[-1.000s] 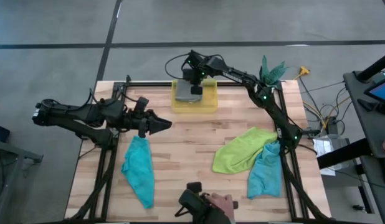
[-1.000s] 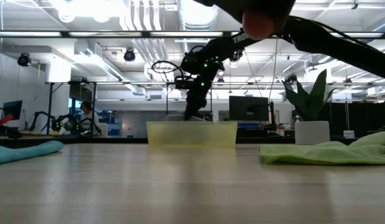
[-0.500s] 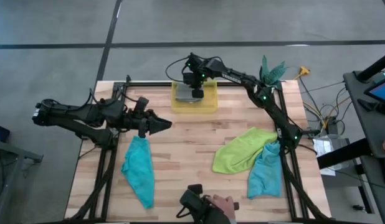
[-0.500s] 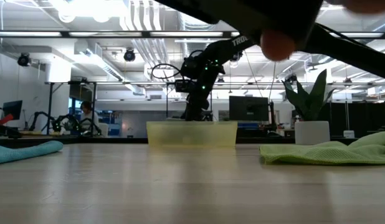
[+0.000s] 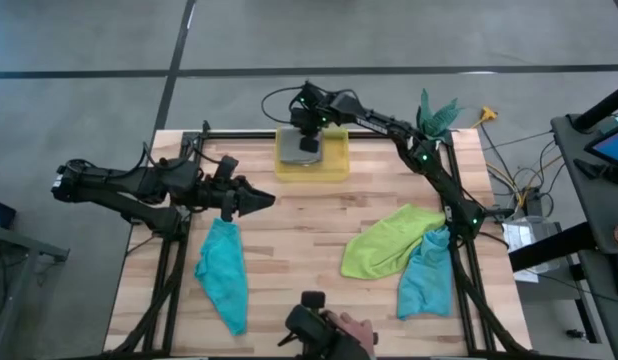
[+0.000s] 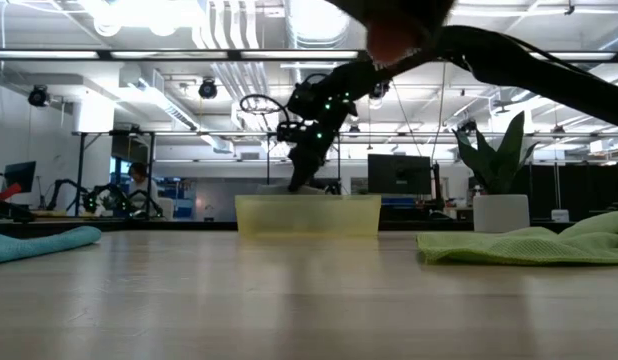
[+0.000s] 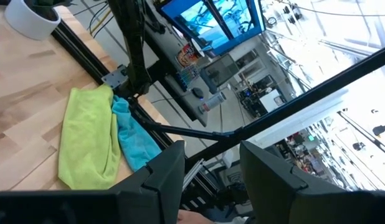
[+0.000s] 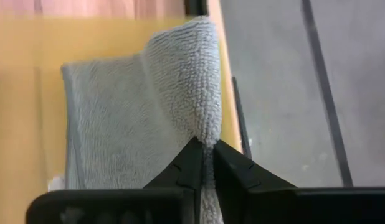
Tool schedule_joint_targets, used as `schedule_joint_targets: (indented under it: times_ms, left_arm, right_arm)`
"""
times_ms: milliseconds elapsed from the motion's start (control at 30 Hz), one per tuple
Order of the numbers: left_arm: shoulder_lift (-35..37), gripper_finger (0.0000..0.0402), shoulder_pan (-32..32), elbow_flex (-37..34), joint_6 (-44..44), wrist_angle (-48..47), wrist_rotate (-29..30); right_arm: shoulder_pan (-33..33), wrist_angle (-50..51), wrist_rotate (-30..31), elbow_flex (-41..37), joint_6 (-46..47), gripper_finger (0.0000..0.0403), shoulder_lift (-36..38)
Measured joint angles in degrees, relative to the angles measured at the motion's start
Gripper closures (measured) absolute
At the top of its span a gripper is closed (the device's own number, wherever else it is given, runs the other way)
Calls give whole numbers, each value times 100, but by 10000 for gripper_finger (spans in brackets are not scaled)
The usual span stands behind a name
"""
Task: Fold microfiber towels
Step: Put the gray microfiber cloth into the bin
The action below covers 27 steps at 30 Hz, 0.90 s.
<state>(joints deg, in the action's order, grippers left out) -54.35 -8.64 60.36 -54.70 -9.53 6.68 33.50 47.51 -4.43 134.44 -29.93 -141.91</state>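
Right gripper (image 8: 204,163) is over the yellow bin (image 5: 334,166) at the far edge of the table (image 5: 299,215), and its two fingers are pressed together on a ridge of the grey towel (image 8: 136,118). The wrist view shows this clearly: the pinched fold rises between the fingertips, and the rest of the cloth spreads away from them, lying inside the bin. So the towel is directly under and in front of this tool, touching it, with its pinched crease running straight forward along the line of the fingers.

In the high view the grey towel (image 5: 301,148) covers about the left half of the bin, and the right arm reaches to it from the table's right side across the far edge. The low view shows the same gripper (image 6: 301,180) just above the bin's rim (the cloth itself is hidden there by the wall).

My judgement is that the next move depends on this one relation: the towel is below the fingers and inside the bin, so either release or lifting goes along the vertical line.

Left gripper (image 5: 264,200) waits near the left side of the table, with fingers spread and holding nothing, above one teal towel (image 5: 223,270). It is well apart from the bin; the right arm is much nearer. The green towel (image 5: 389,240) and a second teal towel (image 5: 427,272) lie together at the right, unfolded.
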Motion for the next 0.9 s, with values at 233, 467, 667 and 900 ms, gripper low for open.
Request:
schedule_joint_targets:
  times_ms: [233,467,667,900]
  left_arm:
    - [0,262,0,0,11,-1,2]
    - [0,262,0,0,9,3,4]
    - [0,262,0,0,79,5,13]
    - [0,262,0,0,107,4,28]
  right_arm:
    - [2,-1,-11,56,178,341,112]
    - [-1,108,-250,51,401,311,123]
    - [-45,322,-1065,46,1498,299,170]
    - [-211,688,-270,-4,2063,369,18]
